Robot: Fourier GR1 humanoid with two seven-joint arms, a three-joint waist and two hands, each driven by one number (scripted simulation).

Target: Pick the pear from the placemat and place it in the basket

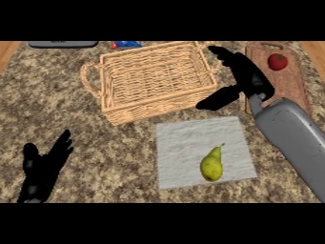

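Pear (212, 165) lying on the placemat (193, 138), lower right part of that grey-white cloth, a bit right of center in the frame. Yellow-green, fat end toward the bottom, thin stem end pointing up and slightly right. Not touched by anything.

Basket (156, 80) up in the upper middle, woven wicker, rectangular, turned a little off square, handle loop on its left side. Nothing visible inside, just the weave. Sits above the placemat, near corner close to the cloth's top edge but apart from it.

Right hand (244, 76) in the upper right of the frame, grey forearm (302, 143) running down to the lower right edge. Fingers stretched out straight toward the top, thumb sticking out to the left and down near the basket's right wall. Holding nothing. Well above the pear, up beside the basket's right rim and partly over a wooden cutting board (291, 86).

Red fruit, looks like a tomato (278, 61), on that board near the top right.

Left hand (44, 169) down in the lower left, fingers up and spread, relaxed, holding nothing, just resting over the speckled counter (52, 114).

Along the top edge: a dark grey flat thing (63, 44), cut off by the frame, and next to it something small in blue and red (125, 44), too tiny to tell what.
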